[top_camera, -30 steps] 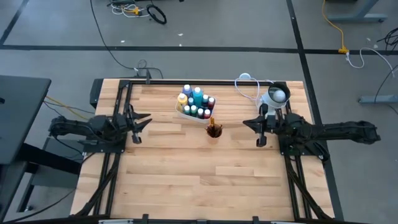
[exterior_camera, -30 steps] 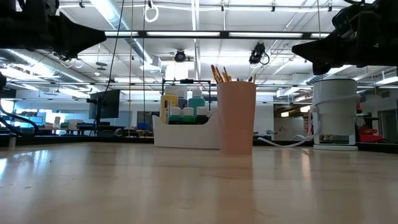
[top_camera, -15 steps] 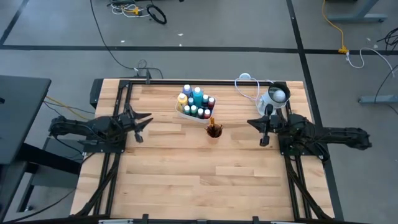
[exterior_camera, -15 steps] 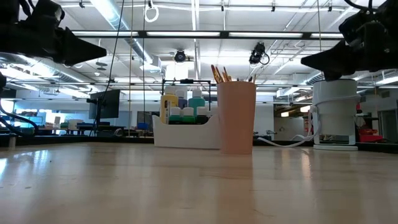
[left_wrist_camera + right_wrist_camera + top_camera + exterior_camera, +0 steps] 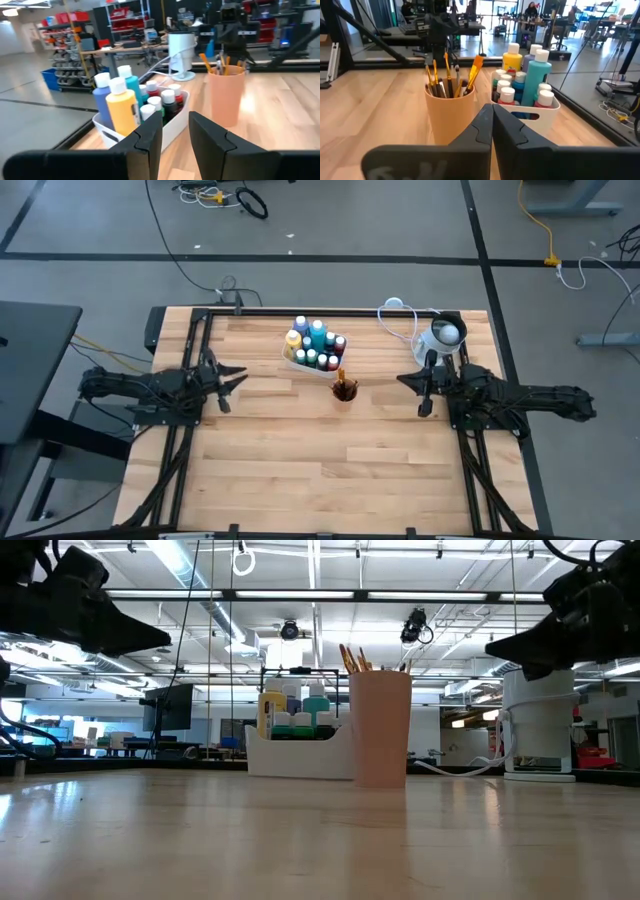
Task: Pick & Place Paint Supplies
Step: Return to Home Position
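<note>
Several white-capped paint bottles (image 5: 318, 335) stand upright in a white tray (image 5: 290, 358) near the table's far edge; blue, yellow and teal ones show (image 5: 122, 107) (image 5: 536, 75). Thin brushes, one orange-handled (image 5: 474, 70), stand in a peach cup (image 5: 344, 390) (image 5: 380, 730) just nearer than the tray. My left gripper (image 5: 238, 377) (image 5: 175, 125) hovers open, left of the tray, pointing at it. My right gripper (image 5: 405, 380) (image 5: 492, 112) hovers shut, right of the cup, pointing at it. Both are above the table (image 5: 150, 638) (image 5: 500, 643).
A white-and-grey round container (image 5: 445, 335) (image 5: 540, 720) with a white cable stands at the far right corner, just beyond my right arm. Black frame rails run along the table's left, right and far edges. Bare wood lies across the near half (image 5: 320, 470).
Both grippers have come down toward the table without touching anything. The right gripper has also drawn back a little toward the table's right edge. Tray, cup and container have stayed in place.
</note>
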